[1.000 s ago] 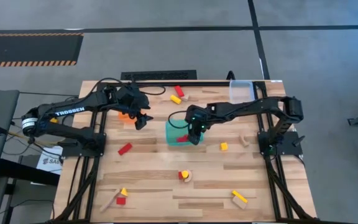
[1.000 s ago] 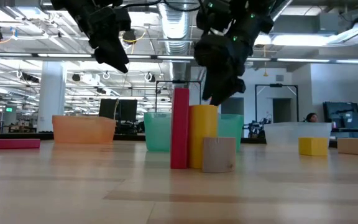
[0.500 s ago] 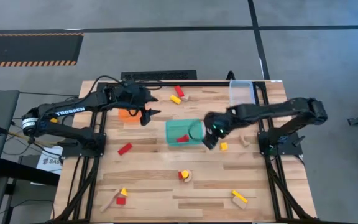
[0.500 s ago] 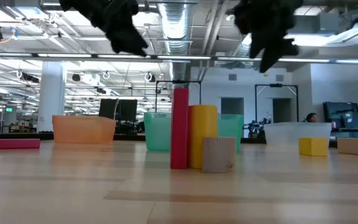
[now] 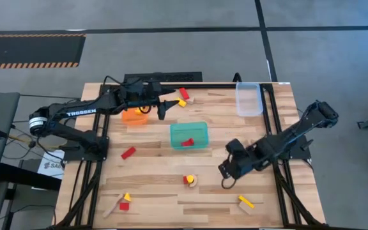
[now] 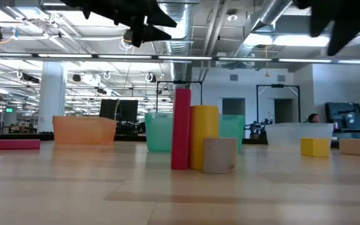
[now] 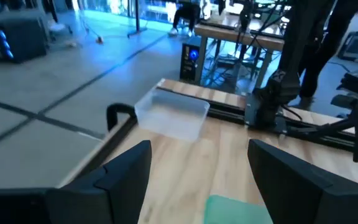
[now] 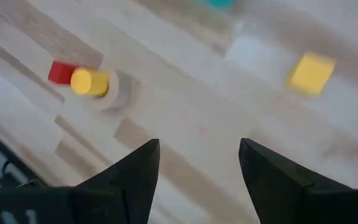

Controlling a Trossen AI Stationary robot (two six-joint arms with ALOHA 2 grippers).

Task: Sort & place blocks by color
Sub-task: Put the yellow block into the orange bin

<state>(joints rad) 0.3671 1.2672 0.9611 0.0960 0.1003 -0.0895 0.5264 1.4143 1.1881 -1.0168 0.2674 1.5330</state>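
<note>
Hovering my right gripper [image 5: 225, 172] empty, fingers spread, mid-table toward the right edge. Left gripper [image 5: 167, 106] spread near the far edge. Blocks: red one [image 5: 187, 142] in teal tray [image 5: 189, 127], others scattered.

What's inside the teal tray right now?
In the high view, the teal tray holds one red block near its front edge; the rest of its floor looks bare. In the low view, the standing blocks hide part of the tray.

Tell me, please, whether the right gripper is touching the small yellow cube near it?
Apart. The right wrist view shows the right gripper open and empty, with bare table between it and the yellow cube.
</note>
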